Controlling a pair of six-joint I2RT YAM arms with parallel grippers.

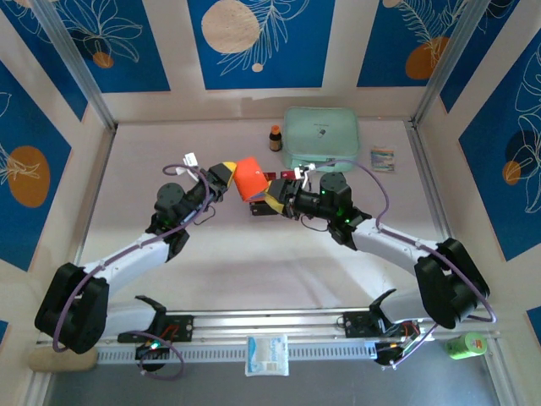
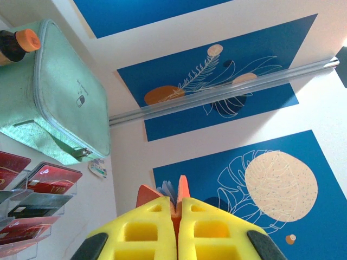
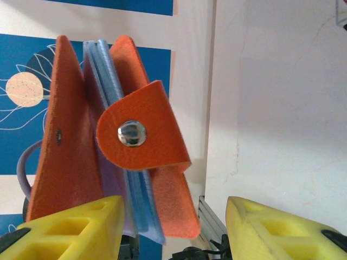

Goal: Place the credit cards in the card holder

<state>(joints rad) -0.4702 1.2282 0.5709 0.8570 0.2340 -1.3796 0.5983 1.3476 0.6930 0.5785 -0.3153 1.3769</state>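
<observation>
Just in front of the mint-green pouch [image 1: 321,137], on its arm-base side, the card holder [image 1: 248,179] hangs lifted off the tabletop [image 1: 254,262], caught between both claws.

Left claw [image 1: 225,178]: yellow fingers [image 2: 152,230] pressed together, pinching one orange edge of the holder [image 2: 181,187]. Firm hold.

Right claw [image 3: 171,216]: fingers stand roughly half apart. Holder [image 3: 65,135] sits in the gap, close against one finger [image 3: 76,225], with clear space to the other. No grip seen.

Holder stands upright and fanned open. Rounded flap hangs loose, with the snap button [image 3: 132,133] facing the right wrist camera. Pale blue pockets [image 3: 103,70] show between the orange covers.

Credit cards [image 2: 51,179]: red and black, lying in a clear tiered tray [image 2: 27,238] just in front of the pouch [image 2: 54,97]. From above, red cards [image 1: 270,178] show beside the right claw [image 1: 275,193], near the pouch's front edge.

Small brown bottle [image 1: 275,138] with orange cap stands just beside the pouch.
</observation>
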